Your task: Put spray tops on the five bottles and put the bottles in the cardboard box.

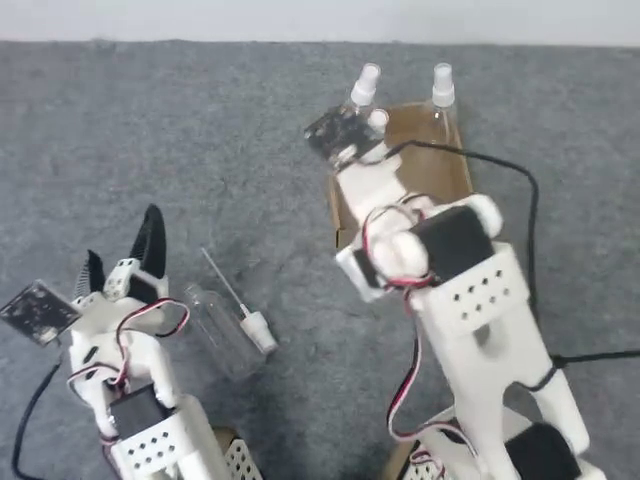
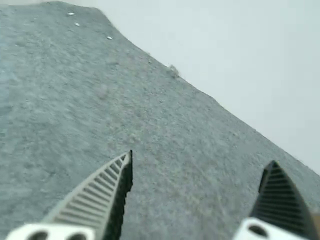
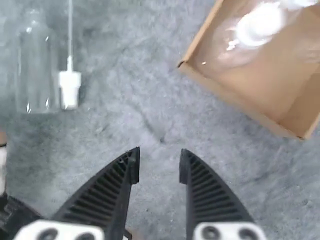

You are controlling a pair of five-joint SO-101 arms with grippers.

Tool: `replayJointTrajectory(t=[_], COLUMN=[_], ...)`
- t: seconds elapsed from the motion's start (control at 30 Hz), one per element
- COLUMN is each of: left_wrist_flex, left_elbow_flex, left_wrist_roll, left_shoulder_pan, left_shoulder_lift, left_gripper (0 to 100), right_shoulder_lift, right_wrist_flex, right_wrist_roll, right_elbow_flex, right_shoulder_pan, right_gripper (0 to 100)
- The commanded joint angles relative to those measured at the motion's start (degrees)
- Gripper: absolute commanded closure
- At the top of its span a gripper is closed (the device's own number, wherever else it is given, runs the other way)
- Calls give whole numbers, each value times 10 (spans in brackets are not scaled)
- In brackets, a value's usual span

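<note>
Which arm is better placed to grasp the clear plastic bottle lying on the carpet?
Probably left: the open left gripper is near the clear bottle; the right gripper is nearer the cardboard box.

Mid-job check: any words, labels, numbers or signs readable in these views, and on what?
No text can be read in any view.
Box: plain cardboard, no print visible.
Loose bottle and spray top: no label visible.
Bottles in the box: no label visible.
Circuit board on the right arm: any markings are too small to read.
</note>
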Motion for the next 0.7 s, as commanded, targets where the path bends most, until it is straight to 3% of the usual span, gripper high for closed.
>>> replayJointTrajectory(t=[0.0, 0.13, 0.37, 0.67], left_wrist_flex=[-8, -8, -5, -5], left_elbow_flex=[-5, -5, -5, -5], left_wrist_roll=[-2, -2, -2, -2], left_shoulder_pan=[-26, -27, -24, -23], left_shoulder_lift=[3, 3, 4, 4], left_gripper=[625, 625, 625, 625], right_shoulder_lift=[-35, -36, -29, -36], right_wrist_flex=[-42, -99, -196, -251], right_wrist_roll=[4, 4, 3, -43], right_elbow_flex=[35, 82, 147, 215], right_shoulder_pan=[-46, -70, -145, -185], right_gripper=[892, 866, 710, 719])
